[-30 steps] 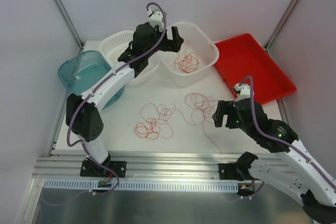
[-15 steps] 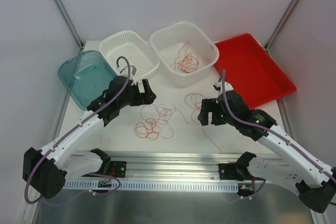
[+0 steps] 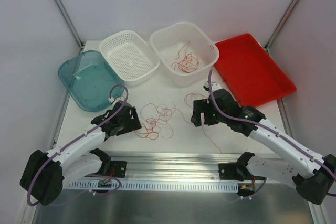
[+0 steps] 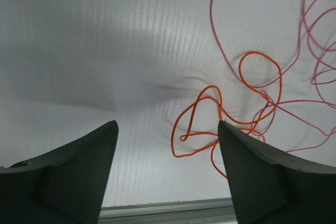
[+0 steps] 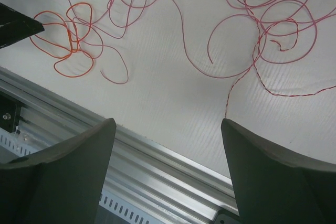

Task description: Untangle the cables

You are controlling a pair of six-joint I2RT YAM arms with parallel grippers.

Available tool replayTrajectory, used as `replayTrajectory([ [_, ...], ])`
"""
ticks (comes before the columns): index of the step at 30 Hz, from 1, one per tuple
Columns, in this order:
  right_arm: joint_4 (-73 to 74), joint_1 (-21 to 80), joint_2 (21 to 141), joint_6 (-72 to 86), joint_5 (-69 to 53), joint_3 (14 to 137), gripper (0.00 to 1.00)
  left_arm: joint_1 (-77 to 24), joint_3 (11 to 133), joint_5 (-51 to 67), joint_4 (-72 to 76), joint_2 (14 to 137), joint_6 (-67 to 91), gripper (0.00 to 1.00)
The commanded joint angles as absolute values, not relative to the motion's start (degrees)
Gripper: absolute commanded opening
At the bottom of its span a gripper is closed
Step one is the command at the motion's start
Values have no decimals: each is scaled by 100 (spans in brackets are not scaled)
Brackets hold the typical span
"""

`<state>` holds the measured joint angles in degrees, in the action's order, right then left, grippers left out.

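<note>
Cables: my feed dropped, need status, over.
Left gripper open, low over cables. Right gripper open, empty. Strands tangled on table, more in white tub. Nothing in the way.

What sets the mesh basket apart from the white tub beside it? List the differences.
The mesh basket has a floor and walls full of holes; the white tub has solid walls. The mesh basket is empty; the white tub holds a few red-orange cables. The mesh basket looks somewhat smaller and shallower than the white tub. Both are white, roughly rectangular with rounded corners, and sit side by side at the far edge of the table.
</note>
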<state>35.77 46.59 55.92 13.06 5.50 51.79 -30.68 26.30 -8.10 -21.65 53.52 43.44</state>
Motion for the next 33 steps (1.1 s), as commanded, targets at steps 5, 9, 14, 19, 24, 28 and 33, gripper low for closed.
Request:
replayTrajectory([
  [5, 3314, 4755, 5730, 1406, 484, 5150, 86, -3050, 2681, -739, -2022, 5888, 4491, 51],
  [9, 2824, 4799, 6011, 1415, 264, 5028, 86, -3041, 2637, -590, -2021, 5898, 4482, 28],
  [14, 2023, 4886, 6730, 1494, -447, 4957, 85, -3041, 2654, -492, -2109, 5643, 4316, 5],
  [19, 1003, 5080, 7601, 1564, -1071, 5010, 81, -3050, 3005, -773, -2705, 5133, 4096, 0],
  [24, 414, 5335, 8875, 1705, -1520, 5440, 76, -3041, 3330, -861, -3085, 4922, 3762, 0],
  [28, 247, 5475, 9560, 1793, -1424, 5704, 68, -3041, 3445, -791, -3190, 4860, 3630, 0],
  [33, 26, 5476, 9984, 1802, -1179, 5739, 44, -3050, 3594, -721, -3427, 4667, 3525, 0],
])
